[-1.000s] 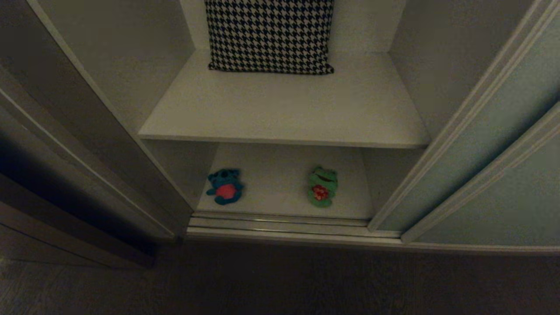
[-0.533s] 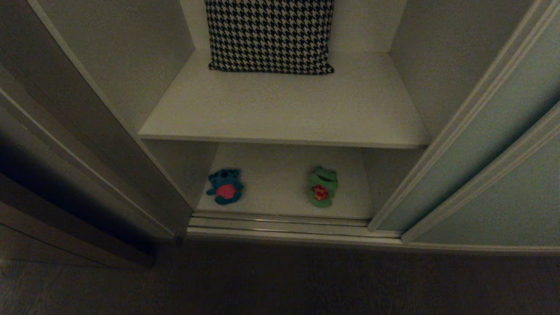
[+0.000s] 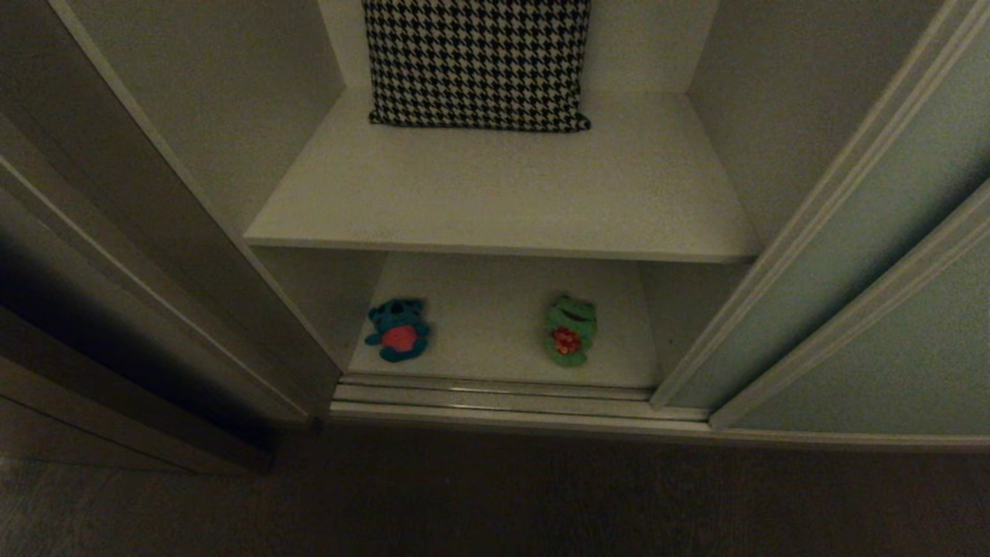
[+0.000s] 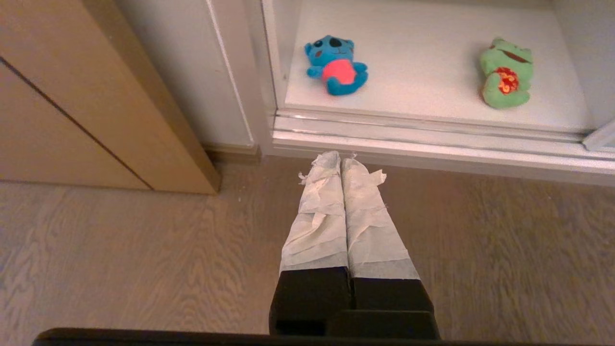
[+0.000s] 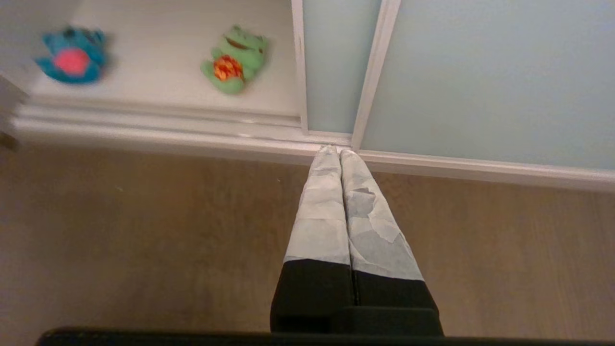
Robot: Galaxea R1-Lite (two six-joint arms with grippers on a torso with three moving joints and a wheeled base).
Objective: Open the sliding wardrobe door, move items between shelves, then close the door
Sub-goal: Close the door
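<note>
Nothing has shifted in your head view: sliding wardrobe door (image 3: 843,255) stands open, bear (image 3: 398,330) and frog (image 3: 570,329) on the bottom shelf (image 3: 487,340). Both your hands, left hand (image 4: 341,158) and right hand (image 5: 336,153), are pressed together, empty, above the floor (image 4: 144,250).

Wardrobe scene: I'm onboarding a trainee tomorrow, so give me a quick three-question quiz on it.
1. True or false: the sliding wardrobe door is open.
2. Which toy lies nearer the door: A) frog B) bear?
3. What stands on the upper shelf?

Key: 1 true, the shelves are exposed. 2 A; both toys lie on the lower shelf. 3 the houndstooth cushion. Both grippers, left and right, are shut, empty, over the floor.
</note>
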